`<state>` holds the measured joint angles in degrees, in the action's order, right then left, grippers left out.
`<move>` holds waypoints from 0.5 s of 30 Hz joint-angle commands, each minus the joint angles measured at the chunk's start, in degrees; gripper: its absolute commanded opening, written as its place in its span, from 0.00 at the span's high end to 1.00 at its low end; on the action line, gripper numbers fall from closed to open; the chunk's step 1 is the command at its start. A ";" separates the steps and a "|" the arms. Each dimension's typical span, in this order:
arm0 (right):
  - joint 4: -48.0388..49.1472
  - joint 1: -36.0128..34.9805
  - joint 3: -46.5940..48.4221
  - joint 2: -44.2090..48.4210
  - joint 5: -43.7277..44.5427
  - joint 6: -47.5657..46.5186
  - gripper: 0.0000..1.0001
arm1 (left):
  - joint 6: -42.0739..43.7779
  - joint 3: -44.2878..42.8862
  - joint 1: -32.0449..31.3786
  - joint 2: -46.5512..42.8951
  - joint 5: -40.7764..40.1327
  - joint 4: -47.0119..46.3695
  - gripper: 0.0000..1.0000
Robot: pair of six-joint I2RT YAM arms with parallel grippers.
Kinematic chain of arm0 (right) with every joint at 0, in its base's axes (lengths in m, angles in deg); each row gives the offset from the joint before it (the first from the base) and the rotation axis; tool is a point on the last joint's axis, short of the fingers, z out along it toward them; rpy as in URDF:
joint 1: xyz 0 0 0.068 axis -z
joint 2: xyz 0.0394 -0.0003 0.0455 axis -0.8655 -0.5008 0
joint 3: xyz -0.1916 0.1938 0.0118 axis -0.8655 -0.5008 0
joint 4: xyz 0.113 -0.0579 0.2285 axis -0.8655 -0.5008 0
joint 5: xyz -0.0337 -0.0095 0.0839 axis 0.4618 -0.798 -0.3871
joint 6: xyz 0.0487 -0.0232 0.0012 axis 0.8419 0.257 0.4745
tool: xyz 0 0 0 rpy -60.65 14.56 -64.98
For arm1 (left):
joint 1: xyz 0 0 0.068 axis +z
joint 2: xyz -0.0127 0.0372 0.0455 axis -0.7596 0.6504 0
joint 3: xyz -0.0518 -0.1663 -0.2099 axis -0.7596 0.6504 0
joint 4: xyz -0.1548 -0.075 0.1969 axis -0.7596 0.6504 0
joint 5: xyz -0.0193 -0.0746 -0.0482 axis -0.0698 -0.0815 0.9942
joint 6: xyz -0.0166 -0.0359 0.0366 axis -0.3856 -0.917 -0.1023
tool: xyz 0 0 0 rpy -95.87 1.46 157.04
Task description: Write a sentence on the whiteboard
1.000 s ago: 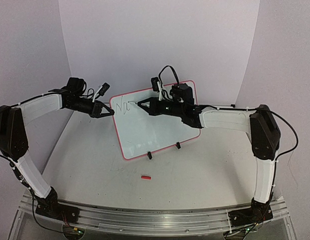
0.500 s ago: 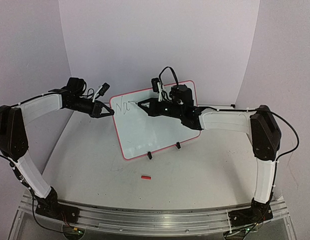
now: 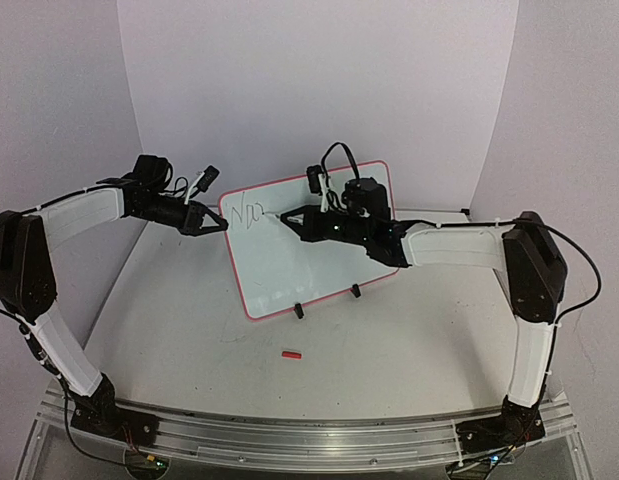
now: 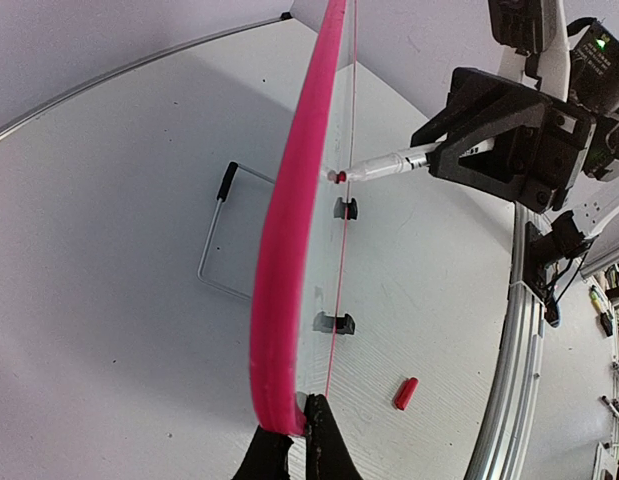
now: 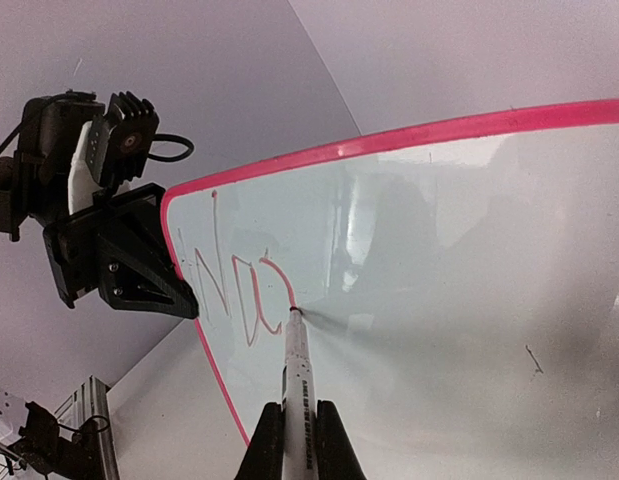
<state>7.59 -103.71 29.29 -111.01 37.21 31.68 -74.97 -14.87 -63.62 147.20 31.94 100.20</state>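
Observation:
The whiteboard (image 3: 289, 270) stands tilted on two black clip feet, white with a pink rim (image 4: 289, 250). My left gripper (image 3: 224, 226) is shut on its left edge, jaws pinching the rim (image 4: 294, 440). A white marker (image 5: 297, 380) is clamped in my shut right gripper (image 5: 298, 440), and its tip touches the board face (image 5: 439, 250). Only the start of the sentence (image 5: 239, 290) shows: a few thin red strokes near the top left corner (image 3: 251, 214). From the left wrist view, the marker (image 4: 384, 167) meets the board edge-on.
A small red marker cap (image 3: 291, 353) lies on the table in front of the board, also visible in the left wrist view (image 4: 406, 392). A wire stand (image 4: 224, 235) props the board from behind. Metal rail along the near table edge (image 3: 289, 430).
The right gripper has shifted the marker tip slightly right along the board's top line, and another curved stroke has appeared. The left arm and the board have not moved.

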 commanded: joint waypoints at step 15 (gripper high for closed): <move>3.39 0.70 -1.05 1.32 3.19 2.44 1.00 | 4.55 0.11 -1.39 -1.26 -2.31 1.23 1.00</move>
<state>8.16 -103.71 27.12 -110.56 36.64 32.82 -75.05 -14.89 -63.62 147.20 31.81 100.21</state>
